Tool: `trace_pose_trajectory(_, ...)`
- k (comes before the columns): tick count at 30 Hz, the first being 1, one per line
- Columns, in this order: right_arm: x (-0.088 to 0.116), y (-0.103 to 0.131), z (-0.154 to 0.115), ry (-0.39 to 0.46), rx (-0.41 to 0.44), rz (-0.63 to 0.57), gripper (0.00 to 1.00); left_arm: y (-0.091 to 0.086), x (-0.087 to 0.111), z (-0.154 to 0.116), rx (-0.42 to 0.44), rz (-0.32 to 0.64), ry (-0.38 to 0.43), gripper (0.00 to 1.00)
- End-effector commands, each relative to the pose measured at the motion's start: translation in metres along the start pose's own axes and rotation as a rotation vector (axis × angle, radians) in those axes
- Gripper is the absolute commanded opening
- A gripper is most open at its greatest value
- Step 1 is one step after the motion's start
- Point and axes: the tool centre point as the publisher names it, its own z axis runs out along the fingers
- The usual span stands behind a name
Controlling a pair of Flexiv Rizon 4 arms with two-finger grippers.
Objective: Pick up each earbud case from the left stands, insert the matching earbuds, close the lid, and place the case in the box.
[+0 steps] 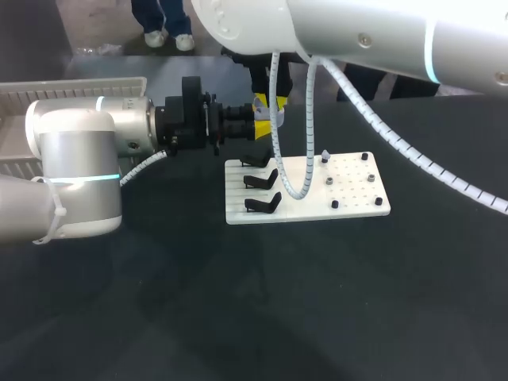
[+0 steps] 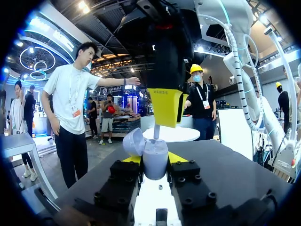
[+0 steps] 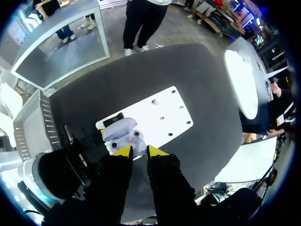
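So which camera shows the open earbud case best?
The left wrist view: the earbud case sits lid-open between the left claw tips. The right wrist view shows it from above, partly behind the right claw. The head view shows it small, partly behind a white hose.

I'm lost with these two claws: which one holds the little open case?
The left gripper: the open case sits clamped between its two fingers, while the right gripper hangs above it.
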Motion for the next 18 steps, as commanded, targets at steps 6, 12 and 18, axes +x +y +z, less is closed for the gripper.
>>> trace_pose_trajectory(6,-0.0043,0.0018,0.0030,0.003,-0.007,0.017,0.00,-0.0009,0.0010,-0.0001,-0.005,0.004,-0.005,0.00)
trace_pose_trajectory(12,-0.0071,0.0014,0.0024,0.000,-0.008,0.026,0.00,-0.0009,0.0010,-0.0001,-0.005,0.004,-0.005,0.00)
trace_pose_trajectory(18,-0.0081,0.0031,0.0042,0.008,-0.011,0.027,0.00,-0.0009,0.0010,-0.0001,-0.005,0.004,-0.005,0.00)
